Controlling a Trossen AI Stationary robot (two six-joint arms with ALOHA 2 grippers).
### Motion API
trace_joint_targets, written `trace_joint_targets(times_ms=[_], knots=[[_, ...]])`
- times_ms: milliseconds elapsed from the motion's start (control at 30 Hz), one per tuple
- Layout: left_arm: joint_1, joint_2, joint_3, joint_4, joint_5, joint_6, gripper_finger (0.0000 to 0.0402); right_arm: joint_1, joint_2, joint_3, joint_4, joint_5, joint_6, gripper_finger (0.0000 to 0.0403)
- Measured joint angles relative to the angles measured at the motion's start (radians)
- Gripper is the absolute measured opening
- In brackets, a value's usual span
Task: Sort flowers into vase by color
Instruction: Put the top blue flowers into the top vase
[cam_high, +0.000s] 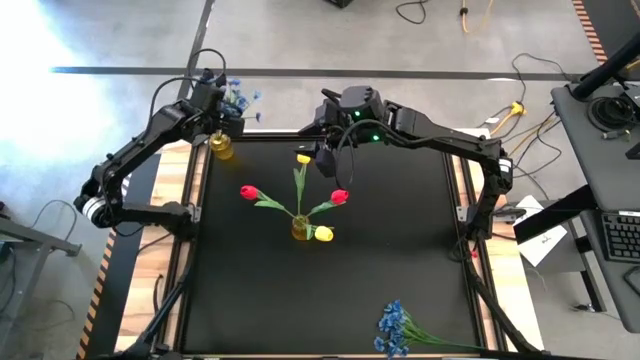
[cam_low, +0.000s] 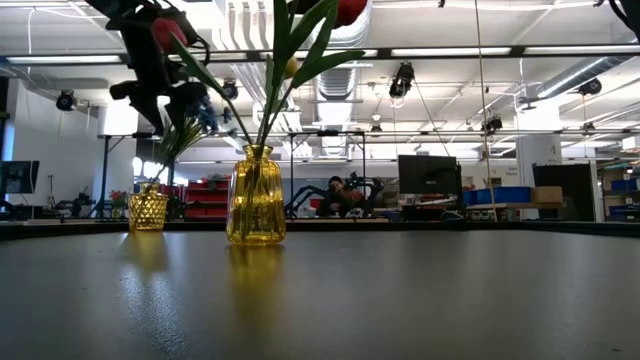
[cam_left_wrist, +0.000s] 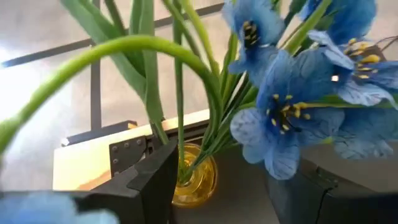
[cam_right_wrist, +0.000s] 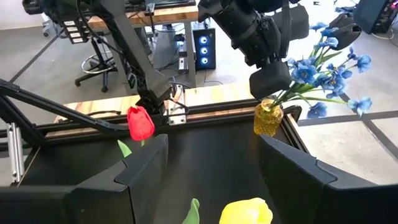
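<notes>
The blue flowers (cam_right_wrist: 323, 74) stand with their stems in the small yellow vase (cam_high: 222, 147) at the far left corner of the worktop (cam_high: 400, 260), and the left claw (cam_high: 222, 112) hangs right over that vase among the stems; whether its fingers grip a stem or are parted I cannot tell. The step in hand looks like seating this blue bunch, so the stems should be pushed well down the neck before letting go, and the claw should then rise straight up so that the leaves do not catch and tip the light vase, which sits close to the worktop's edge. The middle vase (cam_high: 300, 229), well apart from the corner vase toward the worktop's centre, holds mixed tulips: a red tulip (cam_high: 248, 192) leaning toward the corner vase's side, a second red tulip (cam_high: 340, 196) leaning away from it, and a yellow tulip (cam_high: 323, 234) drooping beside the rim. Another yellow tulip (cam_high: 303, 158) stands in the middle vase, its head just beside the right claw (cam_high: 325, 160), whose fingers are spread wide and hold nothing. A second blue bunch (cam_high: 396, 328) lies loose on the worktop, diagonally opposite the corner vase, not yet sorted.
</notes>
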Motion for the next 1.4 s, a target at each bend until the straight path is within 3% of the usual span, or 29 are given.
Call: trace_joint_targets(times_ms=[367,700,1400], knots=[[-0.011,0.015,-0.106,0.261,0.020,0.077,0.0160,0.001,0.000,0.000,-0.005,0.001,0.020,0.0235],[-0.008,0.004,-0.197,0.327,-0.147,0.033,0.0009,0.001,0.000,0.000,-0.017,0.001,0.027,0.0235],[-0.022,-0.001,-0.211,0.264,-0.141,-0.179,0.0000,0.003,-0.003,0.000,-0.082,0.000,0.027,0.0235]])
